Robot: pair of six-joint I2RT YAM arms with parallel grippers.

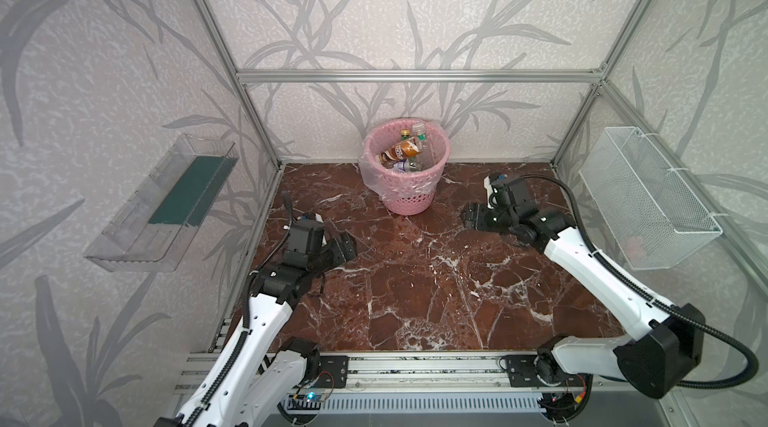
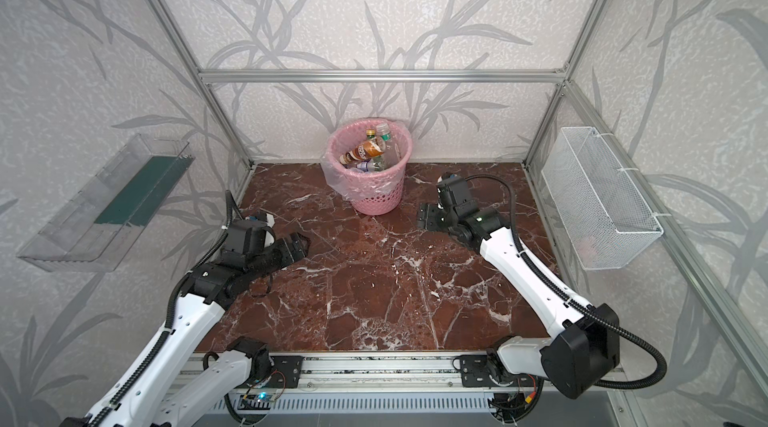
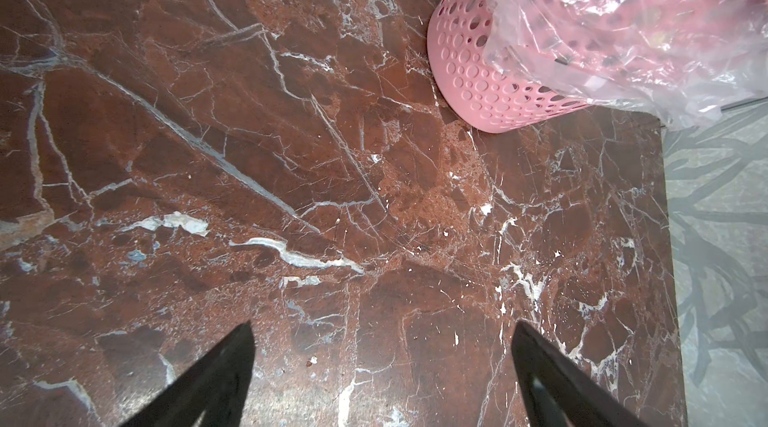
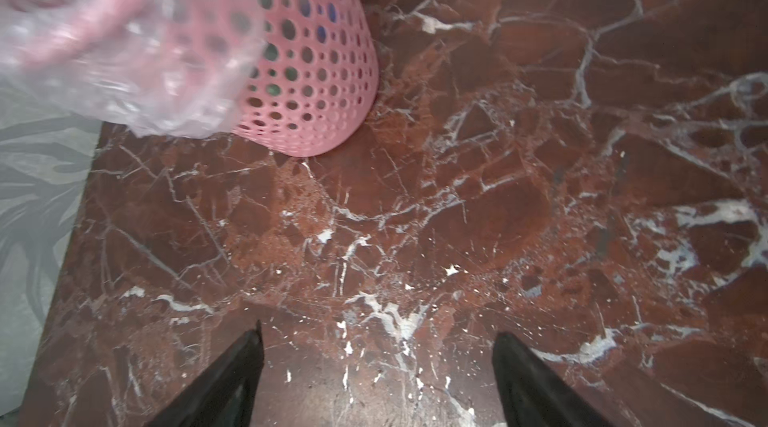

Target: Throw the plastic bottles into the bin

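Now our left gripper [image 3: 382, 331] and right gripper [image 4: 378, 335] both stand spread and empty, well above the marble tabletop [image 1: 415, 279]. Each aims toward the pink bin [image 1: 409, 200] at the far edge. The plastic bottles [image 1: 405, 150] we can see lie inside it. We judge them light, slick and crushable, best gripped mid-body. Both arms stretch forward from the near edge.

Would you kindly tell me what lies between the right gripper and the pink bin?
Nothing but bare marble tabletop: in the right wrist view the stretch from the open right gripper to the bin holds no object.
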